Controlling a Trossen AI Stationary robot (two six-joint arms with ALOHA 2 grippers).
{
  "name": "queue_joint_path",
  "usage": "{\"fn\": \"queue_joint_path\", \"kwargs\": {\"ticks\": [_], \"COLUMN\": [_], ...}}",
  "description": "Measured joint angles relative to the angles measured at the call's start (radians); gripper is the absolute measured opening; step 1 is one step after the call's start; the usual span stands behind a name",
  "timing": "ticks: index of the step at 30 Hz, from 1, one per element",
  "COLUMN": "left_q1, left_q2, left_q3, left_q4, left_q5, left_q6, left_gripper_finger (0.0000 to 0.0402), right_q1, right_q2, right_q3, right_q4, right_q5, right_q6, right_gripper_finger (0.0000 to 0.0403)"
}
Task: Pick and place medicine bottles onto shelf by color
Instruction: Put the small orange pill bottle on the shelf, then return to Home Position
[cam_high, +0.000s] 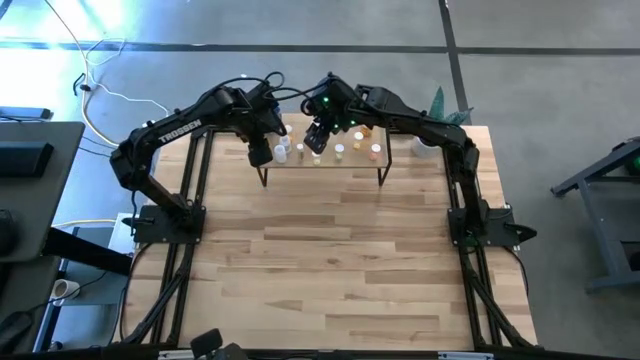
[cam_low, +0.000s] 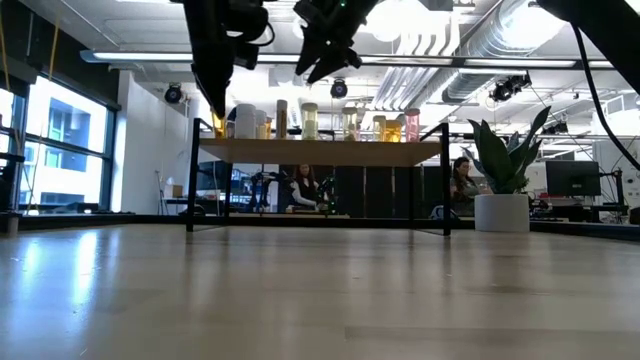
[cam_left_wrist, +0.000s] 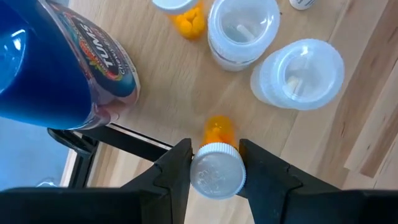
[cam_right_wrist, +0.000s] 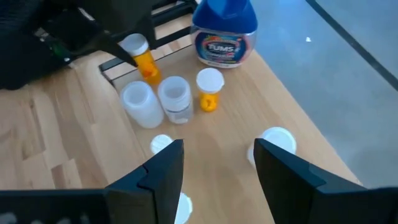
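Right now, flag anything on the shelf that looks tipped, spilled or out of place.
Nothing stands out. The bottles on the shelf stand upright, nothing spilled. The left pincer grips an orange bottle by its white cap at the shelf edge beside the blue Tums bottle; the right pincer hovers open above.

Both dark arms are stretched in from the table's sides toward its far middle, the left gripper being held pointed downward with its fingers clamped on something small, the right gripper poised alongside with its fingers parted and empty.
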Motion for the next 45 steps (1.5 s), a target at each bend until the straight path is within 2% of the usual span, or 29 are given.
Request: {"fn": "queue_joint_path", "kwargs": {"ticks": [16,25,34,45], "left_q1": [-0.006,-0.006,-0.006,-0.006], "left_q2": [-0.001,-0.001,-0.001,-0.003], "left_q3": [0.0,0.0,0.004,0.21], "left_q4": [0.007,0.008,0.027,-0.079], "left_q5": [0.0,0.0,-0.004,-0.004], "left_q6": [0.047,0.063,0.063,0.058], "left_gripper_finger": [0.0119,0.0149,0.0162,0.0164], "right_q1": [0.0,0.0,0.0,0.0], "right_q2": [0.001,0.002,0.002,0.002], "right_q3": [0.0,0.0,0.0,0.0], "right_q4": [0.0,0.001,0.001,0.001], "right_q5": [0.01,0.024,0.025,0.025], "right_q6": [0.001,0.004,0.004,0.023], "right_gripper_finger": [0.0186,0.0186,0.0186,0.0186]}}
